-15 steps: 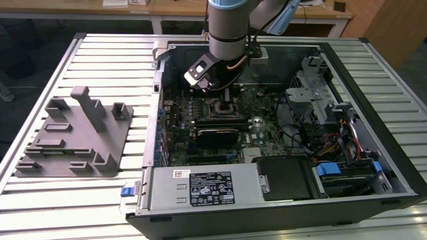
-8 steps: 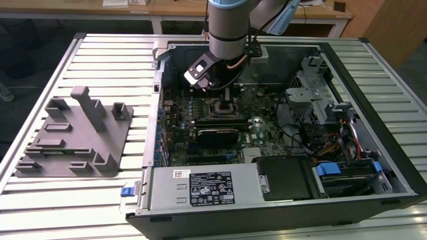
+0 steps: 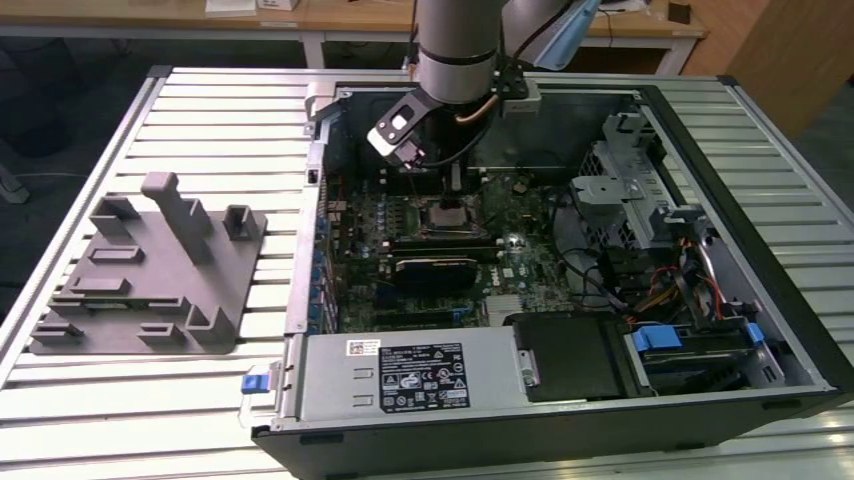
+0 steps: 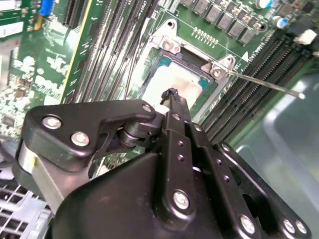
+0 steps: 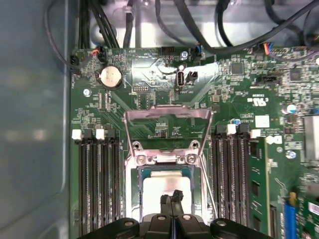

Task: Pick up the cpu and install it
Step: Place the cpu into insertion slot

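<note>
Two fingers [image 5: 165,200] sit pressed together, pinching nothing, tips right over the cpu [image 5: 154,191]; whether they touch I cannot tell. It lies flat in the socket [image 5: 138,159] of the motherboard [image 5: 149,74], load plate [image 5: 167,117] raised. I judge it light, stiff, slick-topped and fragile underneath: hold by opposite edges only.

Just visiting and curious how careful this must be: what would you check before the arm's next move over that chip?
1. cpu lies inside the socket: ok.
2. Socket's cover plate flipped open: ok.
3. Fingers closed together, tips over the cpu: ok.
4. cpu seated flat: cannot tell.
5. Thin lever rod clear of the fingers: ok.
</note>
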Tool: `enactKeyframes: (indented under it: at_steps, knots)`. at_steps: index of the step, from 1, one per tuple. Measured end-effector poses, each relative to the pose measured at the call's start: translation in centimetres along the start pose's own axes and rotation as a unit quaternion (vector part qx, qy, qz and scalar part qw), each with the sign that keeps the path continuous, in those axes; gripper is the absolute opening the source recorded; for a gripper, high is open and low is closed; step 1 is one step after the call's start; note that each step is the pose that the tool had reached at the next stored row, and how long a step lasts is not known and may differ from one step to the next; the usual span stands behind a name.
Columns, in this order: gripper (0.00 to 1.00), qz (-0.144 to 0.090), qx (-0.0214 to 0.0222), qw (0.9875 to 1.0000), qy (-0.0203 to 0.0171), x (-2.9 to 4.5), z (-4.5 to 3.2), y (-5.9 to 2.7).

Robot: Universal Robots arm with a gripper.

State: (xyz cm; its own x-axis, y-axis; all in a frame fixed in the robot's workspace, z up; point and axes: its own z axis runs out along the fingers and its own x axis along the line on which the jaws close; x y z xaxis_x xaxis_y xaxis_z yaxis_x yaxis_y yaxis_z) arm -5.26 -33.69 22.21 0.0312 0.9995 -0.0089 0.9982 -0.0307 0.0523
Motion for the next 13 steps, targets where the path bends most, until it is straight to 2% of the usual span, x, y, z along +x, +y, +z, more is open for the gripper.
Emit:
enactKeyframes:
  at_steps: [10,13]
  knots:
    - [0.11,0.000,0.0000,1.0000,0.0001,-0.02,-2.94,0.15]
    - [0.11,0.000,0.0000,1.0000,0.0001,-0.02,-3.17,0.17]
